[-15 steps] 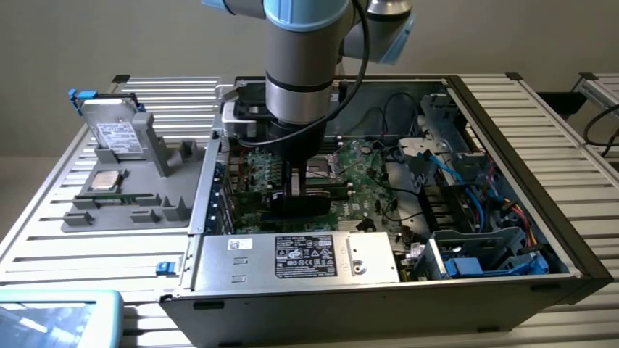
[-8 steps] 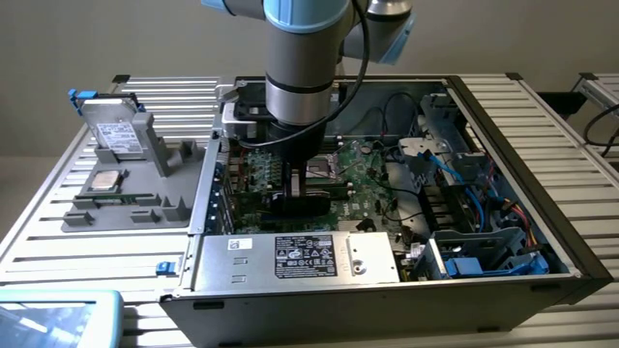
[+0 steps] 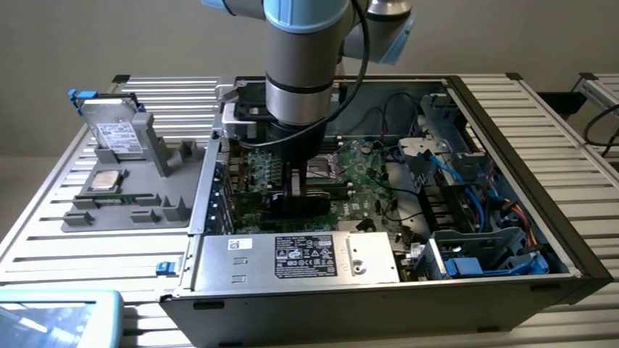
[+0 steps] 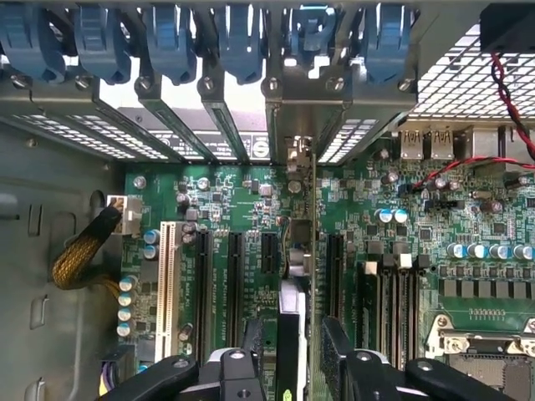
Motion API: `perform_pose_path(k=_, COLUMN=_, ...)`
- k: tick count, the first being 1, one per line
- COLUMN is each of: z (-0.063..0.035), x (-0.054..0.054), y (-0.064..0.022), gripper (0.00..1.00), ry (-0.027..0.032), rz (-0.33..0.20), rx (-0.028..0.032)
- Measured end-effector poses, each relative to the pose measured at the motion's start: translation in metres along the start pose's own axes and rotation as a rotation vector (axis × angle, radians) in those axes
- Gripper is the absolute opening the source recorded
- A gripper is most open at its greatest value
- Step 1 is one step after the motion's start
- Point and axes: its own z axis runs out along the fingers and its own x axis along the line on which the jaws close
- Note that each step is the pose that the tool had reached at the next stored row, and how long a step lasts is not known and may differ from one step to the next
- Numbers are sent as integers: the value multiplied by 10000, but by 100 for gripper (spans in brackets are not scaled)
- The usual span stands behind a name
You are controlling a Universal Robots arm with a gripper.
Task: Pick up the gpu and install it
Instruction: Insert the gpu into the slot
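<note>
Bench: slatted metal table point(image 3: 541, 116) under a plain grey wall, carrying everything in sight.
Case: open computer case point(image 3: 522, 210) lying on its side, to the exterior view's right of a grey parts tray point(image 3: 126, 206).
Tray: holds a silver hard drive point(image 3: 104, 181) and an upright drive caddy point(image 3: 116, 134), well apart from the work.
Arm: reaches straight down into the case, over the green motherboard point(image 3: 363, 177).
Board: in the wrist view the motherboard point(image 4: 226, 200) shows its row of black slots, with blue bracket latches point(image 4: 242, 38) at the case's rear wall.
gpu: the gpu point(image 4: 292, 276) stands on edge in one slot, running from the rear bracket back to between the fingers.
Gripper: the gripper point(image 4: 294, 368) sits low over the card, its fingers point(image 4: 232, 368) spread on either side with a visible gap; it looks released, not clamped.
Seating: whether the card is fully down in the slot cannot be told.
Risk: a half-seated card could tilt or spring up once unsupported.
Risk: a finger brushing the card's edge on the way up could drag it out of the slot.
</note>
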Motion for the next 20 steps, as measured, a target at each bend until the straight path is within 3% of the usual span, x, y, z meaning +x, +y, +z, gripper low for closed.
perform_pose_path(k=13, z=-573, x=13, y=37, gripper=42, ry=59, rz=2, rx=9)
perform_pose_path(k=20, z=-607, x=12, y=41, gripper=42, ry=80, rz=2, rx=23)
